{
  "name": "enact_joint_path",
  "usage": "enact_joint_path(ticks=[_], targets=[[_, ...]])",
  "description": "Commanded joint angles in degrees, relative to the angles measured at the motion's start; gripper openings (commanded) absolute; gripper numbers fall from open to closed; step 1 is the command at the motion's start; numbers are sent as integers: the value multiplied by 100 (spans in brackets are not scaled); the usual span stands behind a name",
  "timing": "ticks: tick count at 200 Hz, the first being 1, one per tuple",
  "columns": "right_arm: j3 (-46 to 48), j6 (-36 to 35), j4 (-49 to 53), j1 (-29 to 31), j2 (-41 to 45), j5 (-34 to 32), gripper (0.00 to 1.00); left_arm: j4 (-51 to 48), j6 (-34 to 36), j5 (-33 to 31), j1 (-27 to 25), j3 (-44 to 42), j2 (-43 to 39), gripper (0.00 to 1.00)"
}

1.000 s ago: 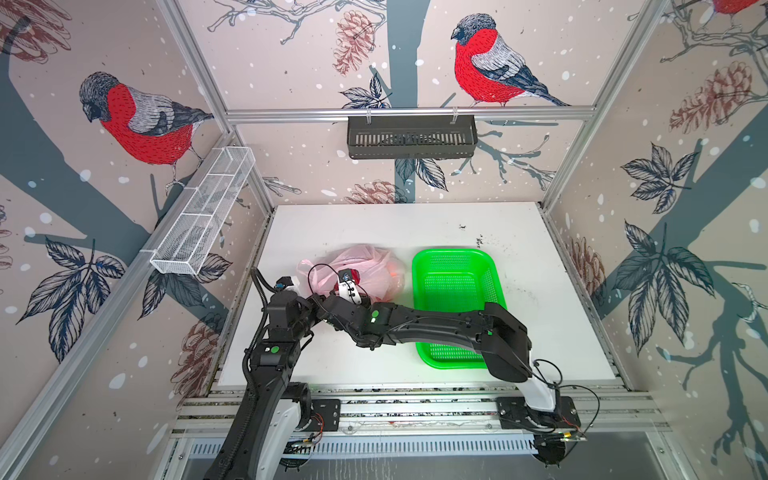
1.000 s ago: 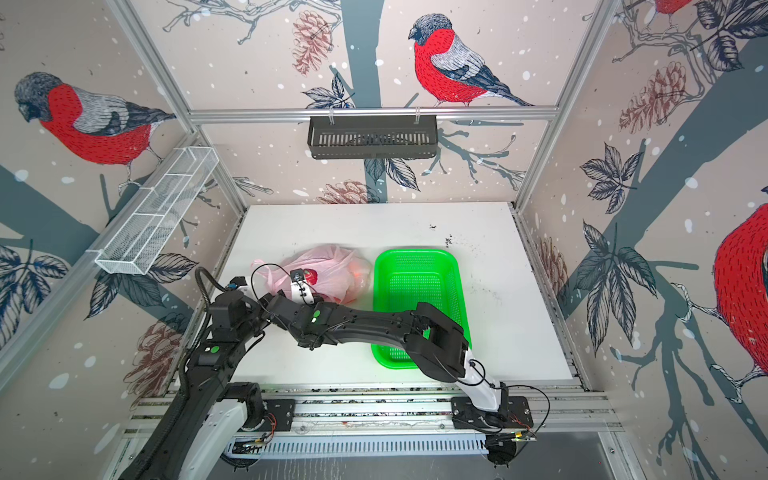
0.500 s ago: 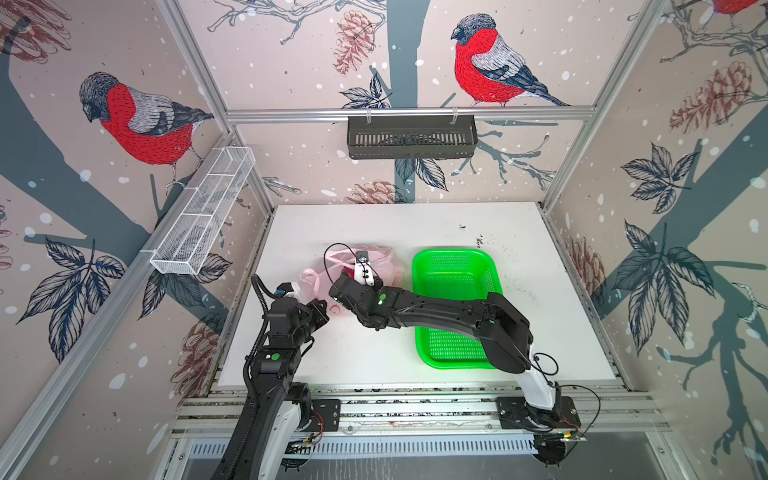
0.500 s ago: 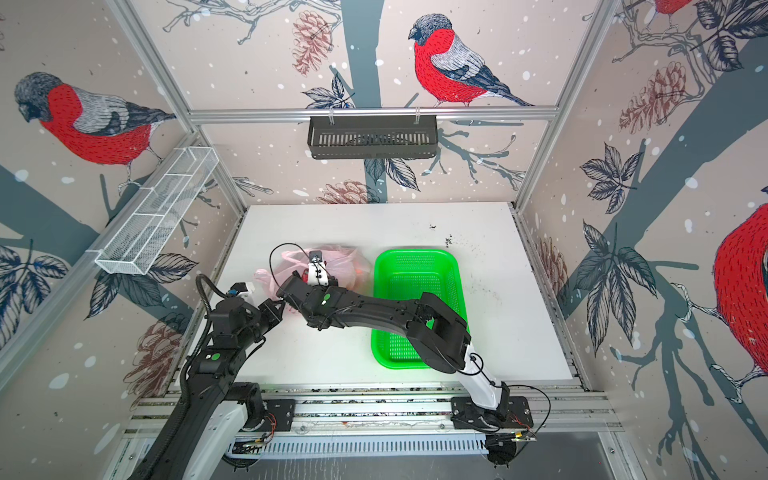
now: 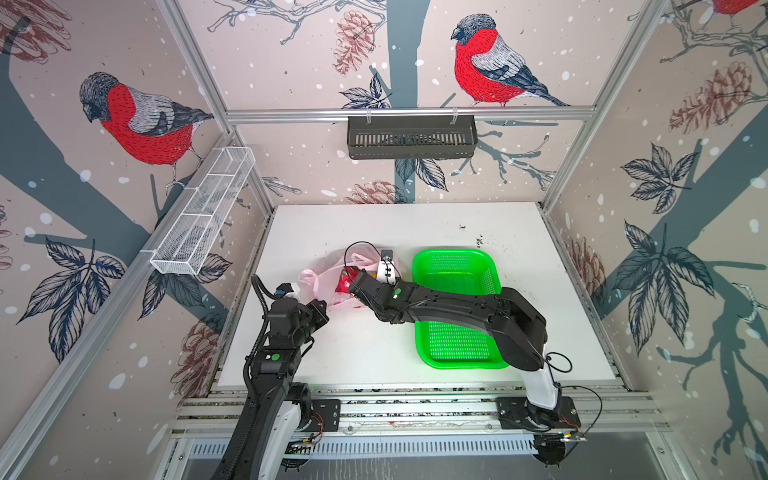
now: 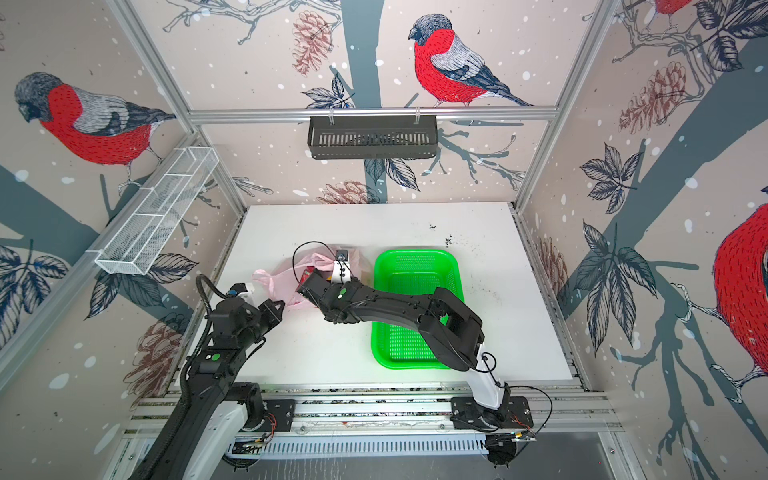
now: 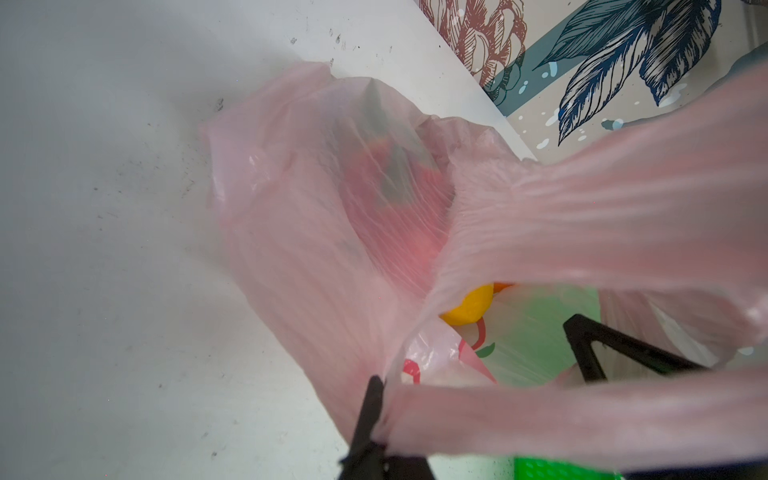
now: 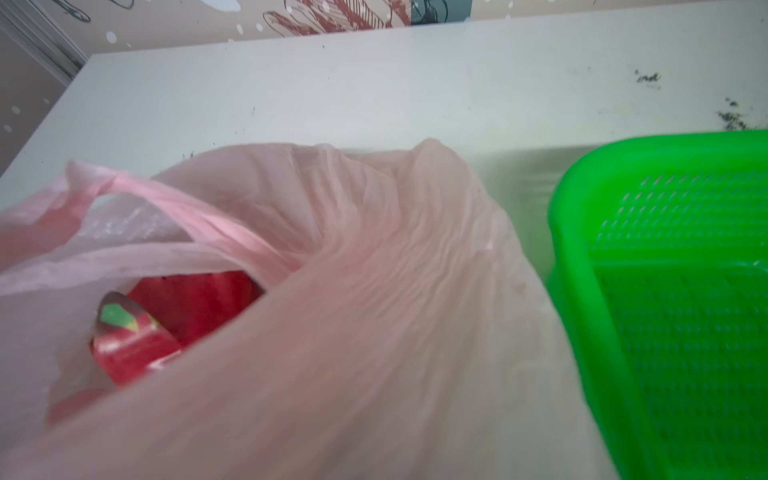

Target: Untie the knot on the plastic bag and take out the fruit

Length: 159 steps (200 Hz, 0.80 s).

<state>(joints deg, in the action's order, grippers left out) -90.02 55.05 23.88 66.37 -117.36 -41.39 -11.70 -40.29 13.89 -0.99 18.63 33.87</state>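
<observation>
Left pincer [image 7: 370, 411]: clenched on a handle strip [image 7: 582, 419] of the plastic bag [image 5: 320, 286], at the bag's left edge in both top views. The strip runs taut across the left wrist view.
Plastic bag: lies on the bench [image 5: 374, 224], left of centre and just beside the basket. Its mouth gapes between the two pincers.
Knot: no bunched twist shows in any view. My read is that it is undone, and the step in hand is spreading the mouth open.
Fruit: what shows is inside the bag. A dragon fruit [image 8: 195, 299] lies bare in the opening in the right wrist view. A yellow ball [image 7: 469, 307] and a sliver of an orange ball [image 7: 503, 286] sit deeper, seen from the left wrist.
Right pincer [image 5: 354, 286]: at the bag mouth, to the right of the red of the dragon fruit. Film drapes the wrist camera and hides the tips, so I cannot tell whether it is released or gripping.
Basket [image 5: 455, 274]: green, empty, right of the bag, partly under the right arm.
Doing it well: hold the left strip up and out to the left so the mouth stands wide. Then bring the right tips in through the gap, not through the film, and close on the dragon fruit's body alone.
Risk: the film looks thin and clingy. A pinch that catches it would likely drag the whole bag toward the basket.
Check before lifting: fruit clear of the second handle loop [image 8: 224, 237].
</observation>
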Motion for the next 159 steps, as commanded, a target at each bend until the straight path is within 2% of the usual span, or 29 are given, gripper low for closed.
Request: enact_joint_path(ticks=[1, 78, 115, 159], targets=[[211, 450, 201, 109, 125, 346, 15, 20, -48, -44, 4, 78, -12, 0], [1245, 1348, 285, 263, 581, 564, 14, 28, -6, -112, -3, 62, 14, 0], [1381, 1348, 217, 219, 616, 680, 14, 37, 8, -132, 3, 52, 31, 0], [994, 822, 170, 315, 561, 668, 15, 45, 24, -93, 2, 44, 32, 0]])
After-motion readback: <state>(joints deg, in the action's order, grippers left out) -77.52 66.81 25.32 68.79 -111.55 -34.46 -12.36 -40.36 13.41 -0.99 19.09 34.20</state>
